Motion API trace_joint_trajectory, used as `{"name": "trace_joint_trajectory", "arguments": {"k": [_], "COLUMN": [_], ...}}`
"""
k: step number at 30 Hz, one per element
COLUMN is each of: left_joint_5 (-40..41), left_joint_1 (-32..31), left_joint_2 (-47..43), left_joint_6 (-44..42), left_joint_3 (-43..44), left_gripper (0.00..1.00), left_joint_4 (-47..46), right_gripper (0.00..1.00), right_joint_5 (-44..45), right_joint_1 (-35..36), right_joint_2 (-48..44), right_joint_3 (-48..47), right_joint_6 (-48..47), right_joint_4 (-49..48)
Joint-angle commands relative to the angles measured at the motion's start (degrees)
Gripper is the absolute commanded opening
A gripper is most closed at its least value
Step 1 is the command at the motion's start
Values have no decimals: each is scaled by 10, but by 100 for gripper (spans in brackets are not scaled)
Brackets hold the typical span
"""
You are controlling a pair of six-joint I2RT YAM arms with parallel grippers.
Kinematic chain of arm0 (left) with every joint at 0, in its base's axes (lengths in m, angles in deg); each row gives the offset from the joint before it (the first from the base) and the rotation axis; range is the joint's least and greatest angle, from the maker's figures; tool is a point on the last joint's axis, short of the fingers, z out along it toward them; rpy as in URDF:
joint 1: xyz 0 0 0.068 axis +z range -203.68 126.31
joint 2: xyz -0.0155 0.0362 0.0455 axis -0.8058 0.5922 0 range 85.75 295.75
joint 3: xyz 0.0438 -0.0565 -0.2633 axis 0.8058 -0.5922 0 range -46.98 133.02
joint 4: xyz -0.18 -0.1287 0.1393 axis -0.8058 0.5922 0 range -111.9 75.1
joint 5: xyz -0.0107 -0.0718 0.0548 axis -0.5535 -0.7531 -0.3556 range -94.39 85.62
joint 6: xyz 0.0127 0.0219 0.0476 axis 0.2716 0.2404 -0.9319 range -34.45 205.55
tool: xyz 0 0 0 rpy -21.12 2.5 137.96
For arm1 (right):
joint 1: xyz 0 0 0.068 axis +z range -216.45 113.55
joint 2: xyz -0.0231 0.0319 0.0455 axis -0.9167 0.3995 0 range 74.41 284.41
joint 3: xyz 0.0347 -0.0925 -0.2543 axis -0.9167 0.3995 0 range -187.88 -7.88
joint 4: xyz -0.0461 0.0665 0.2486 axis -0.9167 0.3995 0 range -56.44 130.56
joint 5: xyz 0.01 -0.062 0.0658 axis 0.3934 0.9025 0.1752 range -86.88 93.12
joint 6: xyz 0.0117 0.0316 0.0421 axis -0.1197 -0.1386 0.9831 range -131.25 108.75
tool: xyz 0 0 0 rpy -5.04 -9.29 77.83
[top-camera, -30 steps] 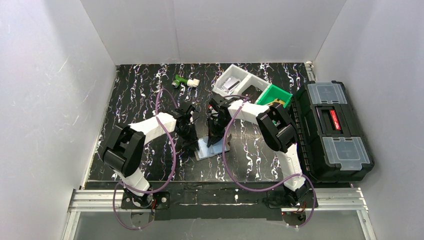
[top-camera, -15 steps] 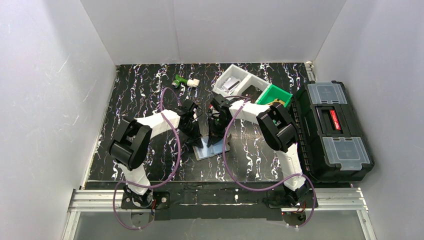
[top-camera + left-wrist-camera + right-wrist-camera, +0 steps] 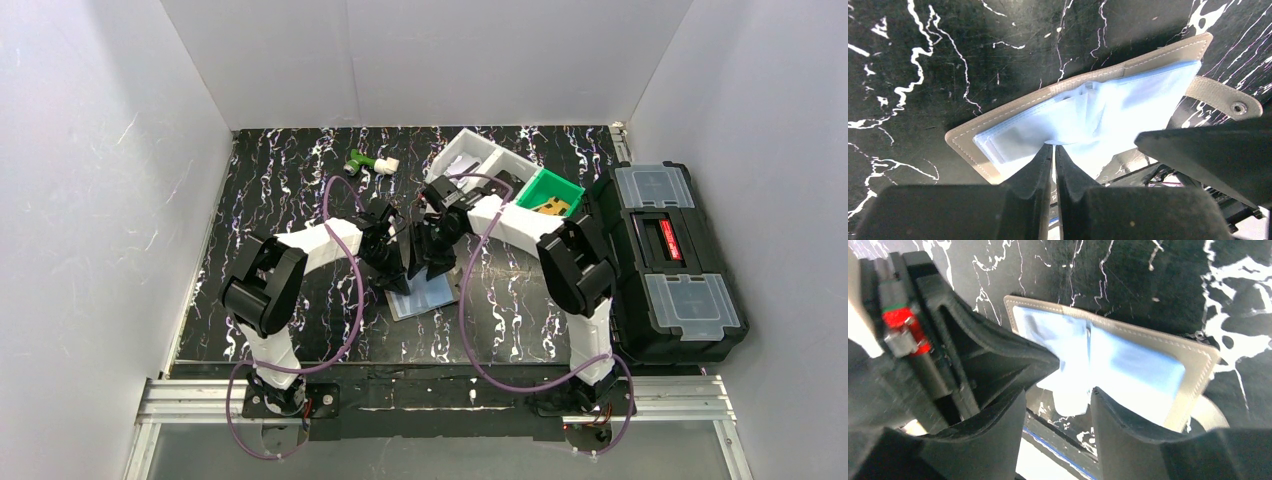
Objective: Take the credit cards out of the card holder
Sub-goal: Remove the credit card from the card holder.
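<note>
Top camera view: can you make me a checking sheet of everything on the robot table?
surface: black marbled tabletop, white veins.
job's things: grey folding card holder lies open, light-blue sleeves up; credit cards not clearly seen.
clutter: white plastic bin, green plastic bin, small green-and-white part, black toolbox with clear lids.
grippers: left gripper shut, pinching a sleeve; right gripper open beside it.
cables: purple cables loop off both arms.
surroundings: white walls; metal rail at near edge.
</note>
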Motion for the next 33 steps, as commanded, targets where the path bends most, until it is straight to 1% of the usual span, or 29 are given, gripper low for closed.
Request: {"name": "trace_joint_trajectory", "arguments": {"k": [1,6,12,17,24,27,29,31,33], "left_joint_5": [-7,-40,-77,-92,-116,-122,-128,-136,-140], "left_joint_1": [-2,-3,-4,-9,-18,-23,-27,-34,-41], "left_joint_2": [-14,-19,-18,-6,13,19,23,28,32], "left_joint_6": [-16,-23,-16,-13,-8,-3,2,7,11], "left_joint_3": [5,15,23,40,56,59,63,68,75], "left_gripper": [8,10,10,11,11,11,11,13,17], "left_joint_4": [-6,-28,-59,-63,-67,-69,-74,-78,-81], "right_gripper": [60,63,63,62,63,63,65,67,69], "right_joint_5": [64,109,116,126,136,148,164,178,185], "right_joint_1": [-4,-12,-32,-36,-39,-45,-52,-60,-70], "right_joint_2": [-53,-89,-119,-127,-109,-121,-138,-161,-186], "right_joint_3": [-7,16,64,88,108,126,138,155,176], "right_joint_6": [-4,-6,-11,-15,-11,0,6,11,14], "right_joint_4": [46,59,47,36,25,20,19,17,14]}}
